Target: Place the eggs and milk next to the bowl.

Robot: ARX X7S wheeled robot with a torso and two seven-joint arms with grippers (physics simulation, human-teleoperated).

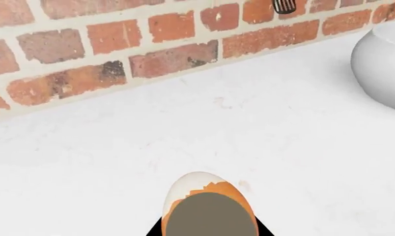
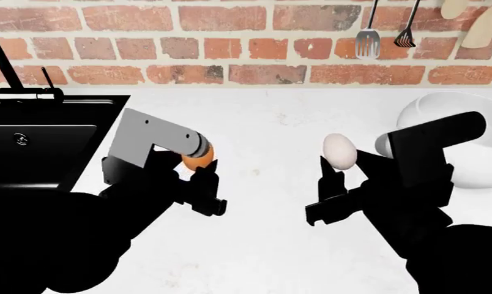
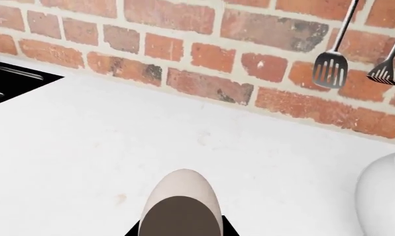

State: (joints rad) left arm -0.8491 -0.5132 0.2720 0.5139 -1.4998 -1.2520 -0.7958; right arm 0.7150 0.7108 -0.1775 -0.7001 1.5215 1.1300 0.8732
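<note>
Two hands each grip an egg; bare counter (image 2: 270, 245) spreads between.

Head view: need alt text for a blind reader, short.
Two black robot arms over a white counter each hold an egg: the left gripper an orange-brown egg, the right gripper a pale egg. A white bowl sits right, a black sink left, and utensils hang on the brick wall.

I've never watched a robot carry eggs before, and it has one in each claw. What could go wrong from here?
1. Both eggs are round and smooth: the orange-brown egg in the left gripper or the pale egg in the right gripper could slip out, or roll once released on the flat counter.
2. The right arm sits close to the bowl and might bump it.
</note>
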